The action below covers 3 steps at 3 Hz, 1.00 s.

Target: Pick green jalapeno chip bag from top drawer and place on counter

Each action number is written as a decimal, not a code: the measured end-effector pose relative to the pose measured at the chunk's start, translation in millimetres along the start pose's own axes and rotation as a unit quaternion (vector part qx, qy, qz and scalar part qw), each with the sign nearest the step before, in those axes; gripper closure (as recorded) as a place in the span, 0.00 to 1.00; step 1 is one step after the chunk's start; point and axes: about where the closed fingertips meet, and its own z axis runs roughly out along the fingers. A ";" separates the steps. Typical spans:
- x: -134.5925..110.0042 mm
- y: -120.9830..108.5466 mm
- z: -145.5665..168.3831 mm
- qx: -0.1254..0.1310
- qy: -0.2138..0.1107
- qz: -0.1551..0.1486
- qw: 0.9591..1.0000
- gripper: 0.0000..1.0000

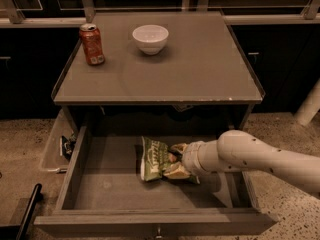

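The green jalapeno chip bag [152, 158] lies in the middle of the open top drawer [107, 186], slightly crumpled. My gripper [174, 160] reaches in from the right on its white arm [250, 156]. Its two pale fingers [176, 172] are closed on the bag's right edge, one above it and one below. The bag still rests on the drawer floor. The grey counter [200, 69] is directly above the drawer.
A red soda can [92, 44] and a white bowl [150, 38] stand at the back left of the counter. A clear plastic bin [52, 149] sits left of the drawer. A black bar [27, 214] is at the bottom left and a white post [310, 104] at the right.
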 end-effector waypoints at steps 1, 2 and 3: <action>0.0 0.0 0.0 0.000 0.000 0.000 1.000 0.88; 0.0 0.0 0.0 0.000 0.000 0.000 1.000 1.00; -5.1 0.4 -1.8 -0.008 -0.006 -0.003 1.000 1.00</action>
